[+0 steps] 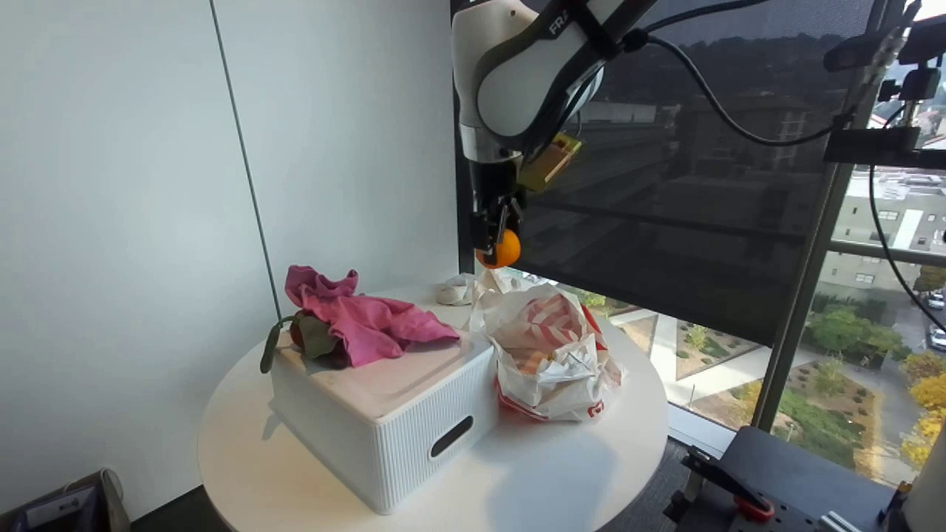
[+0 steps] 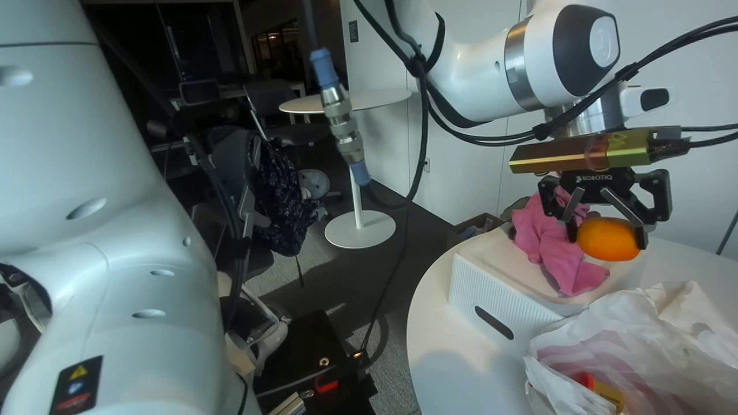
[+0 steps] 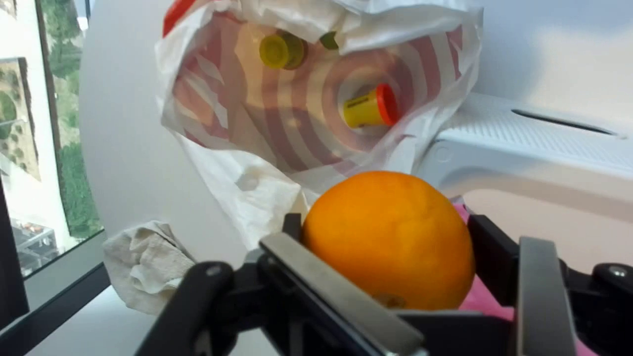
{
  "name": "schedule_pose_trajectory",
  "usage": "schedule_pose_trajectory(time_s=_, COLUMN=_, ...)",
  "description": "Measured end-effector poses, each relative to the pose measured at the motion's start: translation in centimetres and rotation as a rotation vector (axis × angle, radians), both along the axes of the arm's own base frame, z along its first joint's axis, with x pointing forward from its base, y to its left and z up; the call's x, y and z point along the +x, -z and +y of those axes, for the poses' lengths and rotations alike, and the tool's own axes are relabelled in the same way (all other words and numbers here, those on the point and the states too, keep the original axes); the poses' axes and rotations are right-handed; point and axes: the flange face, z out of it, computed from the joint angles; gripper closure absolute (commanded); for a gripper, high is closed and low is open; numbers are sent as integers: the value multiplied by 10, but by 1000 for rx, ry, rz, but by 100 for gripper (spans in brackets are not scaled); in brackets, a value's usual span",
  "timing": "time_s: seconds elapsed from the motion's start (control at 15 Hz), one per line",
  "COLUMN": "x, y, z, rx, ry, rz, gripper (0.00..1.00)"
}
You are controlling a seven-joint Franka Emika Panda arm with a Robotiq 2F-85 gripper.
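My gripper is shut on an orange (image 3: 390,232), with one finger on each side of it. The gripper (image 2: 606,235) holds the orange in the air above the table, and both also show in the other exterior view, where the orange (image 1: 508,250) is beneath the wrist. An open white plastic bag (image 1: 562,403) with red stripes stands on the table, below the gripper. In the wrist view, a yellow tub with a red lid (image 3: 368,109) and a yellow-lidded tub (image 3: 282,51) lie inside the bag. A pink cloth (image 1: 384,321) lies on a white box (image 1: 325,436) beside the bag.
A dark green stem-like thing (image 1: 314,336) lies by the cloth on the box. A crumpled tissue (image 3: 148,267) lies on the round white table (image 1: 236,443) near the bag. A window with a dark blind (image 1: 680,222) and a wall (image 1: 355,148) stand close to the table.
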Motion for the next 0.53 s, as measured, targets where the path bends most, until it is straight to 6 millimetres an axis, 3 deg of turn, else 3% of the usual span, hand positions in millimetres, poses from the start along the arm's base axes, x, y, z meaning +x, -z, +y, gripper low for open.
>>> schedule_pose_trajectory(time_s=0.07, x=-12, y=-5, z=-23, rx=-15, ry=51, rz=32, gripper=42)
schedule_pose_trajectory(time_s=0.2, x=-34, y=9, z=-66, rx=-19, ry=124, rz=93, gripper=42)
schedule_pose_trajectory(time_s=0.33, x=-53, y=48, z=-101, rx=-7, ry=163, rz=136, gripper=42)
schedule_pose_trajectory(time_s=0.53, x=-66, y=114, z=-129, rx=8, ry=139, rz=108, gripper=42)
